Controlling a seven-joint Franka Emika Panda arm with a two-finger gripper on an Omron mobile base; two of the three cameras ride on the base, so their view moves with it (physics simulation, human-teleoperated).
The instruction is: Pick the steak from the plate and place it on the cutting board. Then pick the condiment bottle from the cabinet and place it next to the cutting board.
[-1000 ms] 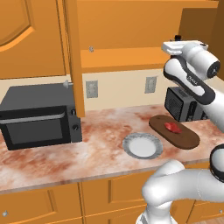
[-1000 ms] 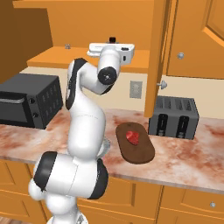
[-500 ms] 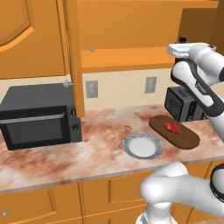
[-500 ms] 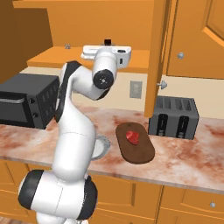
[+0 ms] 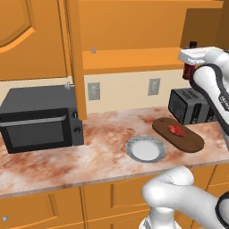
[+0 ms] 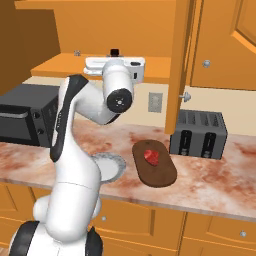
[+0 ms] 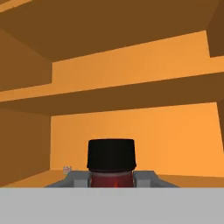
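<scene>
The steak [image 5: 177, 130] already lies on the cutting board [image 5: 178, 134] on the counter [image 5: 67, 165], near the plate [image 5: 145, 149]. Up in front of the cabinet [image 7: 131, 131], the gripper [image 7: 111, 178] is pinching the condiment bottle [image 7: 111, 161] just under its black cap. The bottle could slip and fall if the pinch is weak.

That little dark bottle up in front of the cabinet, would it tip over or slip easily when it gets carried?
The condiment bottle looks slim and upright, so it would probably tip if nudged near its black cap. The tool appears shut on it just below the cap, which should steady it. Its smooth round body might slip or twist in a loose hold.
</scene>
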